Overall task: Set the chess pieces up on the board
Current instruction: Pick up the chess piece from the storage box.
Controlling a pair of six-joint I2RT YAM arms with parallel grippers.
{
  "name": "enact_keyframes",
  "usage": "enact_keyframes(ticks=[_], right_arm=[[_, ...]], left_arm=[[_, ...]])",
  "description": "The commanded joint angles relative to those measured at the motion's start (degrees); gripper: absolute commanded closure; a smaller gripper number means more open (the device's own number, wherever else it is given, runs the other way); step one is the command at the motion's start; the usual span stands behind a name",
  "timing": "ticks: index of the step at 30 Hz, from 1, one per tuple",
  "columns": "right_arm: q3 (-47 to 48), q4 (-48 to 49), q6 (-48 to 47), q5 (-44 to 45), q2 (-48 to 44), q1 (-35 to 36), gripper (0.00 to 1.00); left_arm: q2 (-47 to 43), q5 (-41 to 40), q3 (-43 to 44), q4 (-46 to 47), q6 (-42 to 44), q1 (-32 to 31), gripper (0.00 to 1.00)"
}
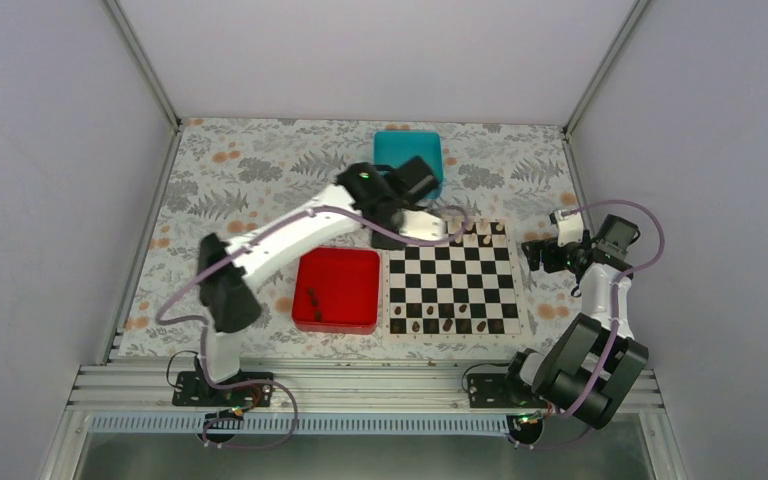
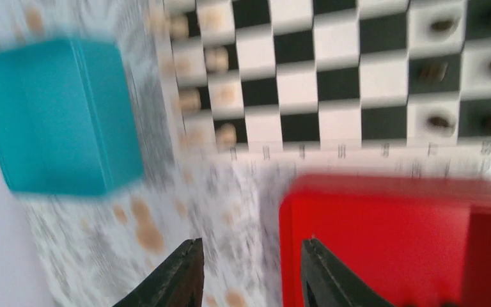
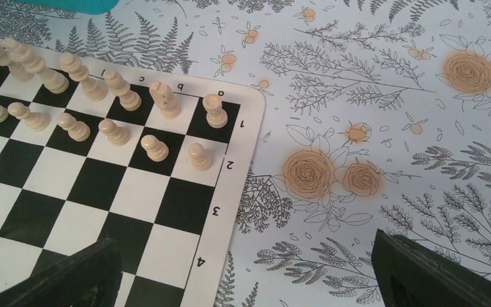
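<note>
Black fingertips (image 2: 185,275) fill the bottom of the left wrist view. The left jaws stand partly apart, with the flowered desk (image 2: 230,192) and an edge of the red tray showing between them. They hang over the gap between the two containers. That picture is badly blurred.

To the left of those jaws and nearer is the red tray (image 1: 336,290), a shallow square. A few small dark chess pieces (image 1: 312,297) lie in its left half, and the rest of its floor is bare. At the far side of the desk stands the teal box (image 1: 409,158). The left arm (image 1: 290,230) and its wrist cover the box's near edge, so I cannot tell what is inside.

Just right of the tray lies the board (image 1: 451,277), flat, black-and-white checkered with a thin white border. Its border carries printed letters and numbers. Several more dark pieces stand on its two near rows. Cream pieces (image 3: 70,96) stand upright in its two far rows. The middle squares are bare.

A pale cable from the left arm loops over the board's far-left corner. The right arm (image 1: 600,290) sits right of the board. The right jaws are spread wide with nothing between them, above the board's far-right corner and the desk beside it.
</note>
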Motion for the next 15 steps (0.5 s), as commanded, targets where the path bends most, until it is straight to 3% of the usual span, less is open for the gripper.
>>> enact_keyframes(ticks=[1,7,15], right_arm=[[-0.4,0.04,-0.7,-1.02,0.75,-0.68,0.0],[-0.16,-0.81,-0.68,-1.12,0.62,-0.68,0.0],[-0.21,-1.18,-0.97,-1.15,1.53,-0.68,0.0]], left_arm=[[-11.23,-0.92,-19.76,3.82,-1.41,5.03,0.61],[-22.78,-0.27,-41.43,7.07,-3.72,8.97,0.62],[-25.98,0.17,-53.0,12.05,-5.29,10.73,0.61]])
